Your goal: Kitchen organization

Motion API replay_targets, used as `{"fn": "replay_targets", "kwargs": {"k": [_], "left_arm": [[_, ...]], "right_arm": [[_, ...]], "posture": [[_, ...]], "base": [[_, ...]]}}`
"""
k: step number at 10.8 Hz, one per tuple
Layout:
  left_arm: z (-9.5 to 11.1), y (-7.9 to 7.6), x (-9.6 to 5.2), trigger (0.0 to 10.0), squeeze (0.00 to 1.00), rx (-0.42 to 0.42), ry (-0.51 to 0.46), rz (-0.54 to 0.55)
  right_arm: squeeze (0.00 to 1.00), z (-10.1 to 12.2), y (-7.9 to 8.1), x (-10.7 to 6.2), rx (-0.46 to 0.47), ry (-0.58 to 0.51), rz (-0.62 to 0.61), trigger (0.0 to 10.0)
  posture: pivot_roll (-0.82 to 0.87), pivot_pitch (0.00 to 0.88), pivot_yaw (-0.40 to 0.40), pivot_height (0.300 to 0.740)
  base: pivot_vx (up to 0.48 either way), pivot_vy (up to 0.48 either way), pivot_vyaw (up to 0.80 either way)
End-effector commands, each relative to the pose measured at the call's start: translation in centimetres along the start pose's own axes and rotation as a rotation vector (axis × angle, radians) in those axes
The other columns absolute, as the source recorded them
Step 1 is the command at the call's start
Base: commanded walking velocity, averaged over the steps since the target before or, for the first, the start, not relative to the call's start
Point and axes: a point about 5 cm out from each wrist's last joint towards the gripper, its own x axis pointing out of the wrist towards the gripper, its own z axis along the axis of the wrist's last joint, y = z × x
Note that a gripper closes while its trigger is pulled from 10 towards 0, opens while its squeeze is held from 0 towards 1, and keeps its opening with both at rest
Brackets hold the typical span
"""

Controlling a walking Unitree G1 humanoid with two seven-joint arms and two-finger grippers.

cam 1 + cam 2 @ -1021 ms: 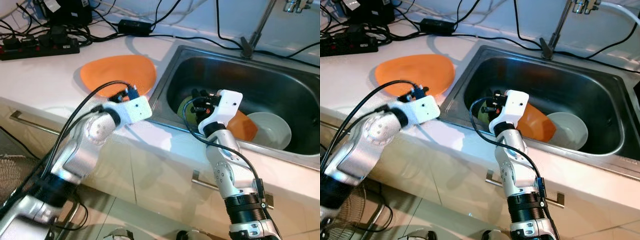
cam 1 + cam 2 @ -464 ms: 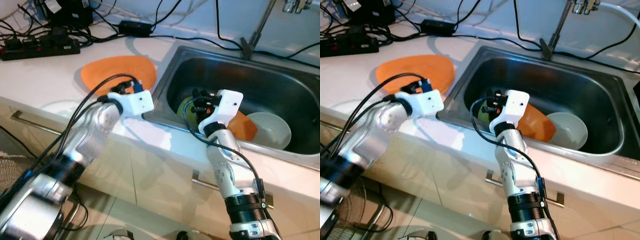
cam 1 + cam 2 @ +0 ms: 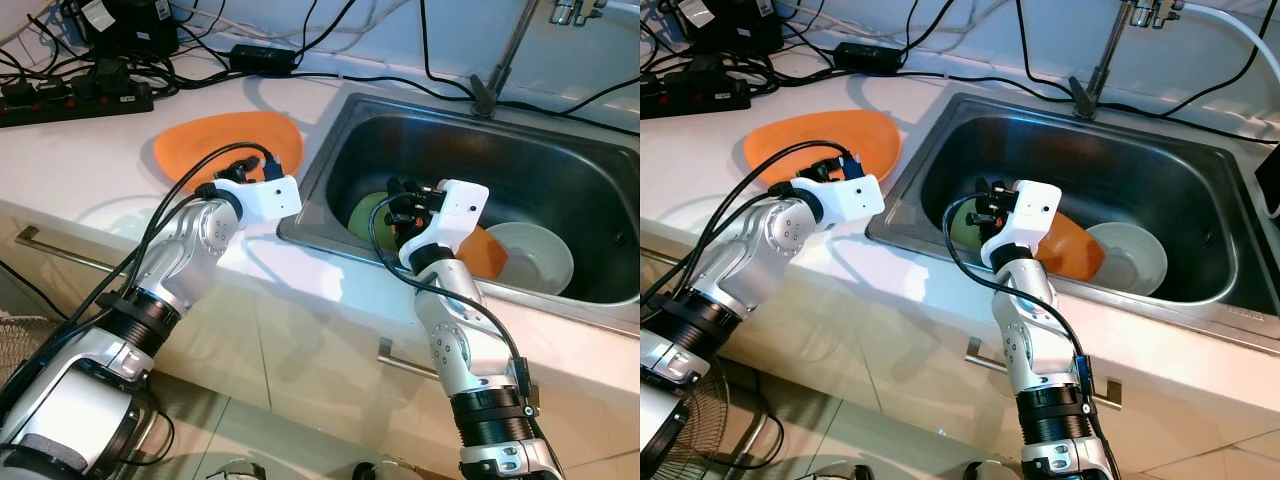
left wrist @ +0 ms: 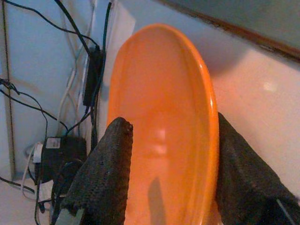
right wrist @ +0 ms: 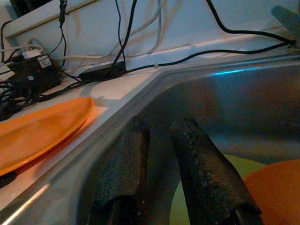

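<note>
Orange plate flanked on the counter, sink crowded

The orange plate point(image 3: 222, 152) is seen flat on the white counter point(image 3: 90, 160), its long axis running toward the sink point(image 3: 1200, 290) rim; the left gripper point(image 4: 171, 168) is spread open around it. The right gripper point(image 5: 161, 159), fingers nearly closed on nothing, is held inside the sink above a green plate point(image 3: 365, 212), beside an orange dish point(image 3: 1072, 250) and white bowl point(image 3: 1130, 258).

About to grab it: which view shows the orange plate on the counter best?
Left wrist view: the orange plate lies large between the open fingers. Eye views show it partly behind the left gripper; right wrist view sees it edge-on.
</note>
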Motion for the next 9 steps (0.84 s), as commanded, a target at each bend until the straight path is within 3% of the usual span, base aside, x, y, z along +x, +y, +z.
{"fn": "replay_targets", "kwargs": {"k": [1, 9], "left_arm": [[-1.22, -1.76, 0.18, 0.0, 0.00, 0.008, 0.061, -0.074], [-0.65, -2.43, 0.38, 0.0, 0.00, -0.004, 0.030, -0.094]], "right_arm": [[0.00, 0.31, 0.05, 0.09, -0.006, -0.002, 0.006, 10.0], [0.00, 0.29, -0.03, 0.08, -0.006, -0.002, -0.002, 10.0]], "posture": [[0.06, 0.078, -0.035, 0.740], [0.05, 0.077, -0.030, 0.740]], "base": [[0.000, 0.000, 0.00], [0.000, 0.000, 0.00]]}}
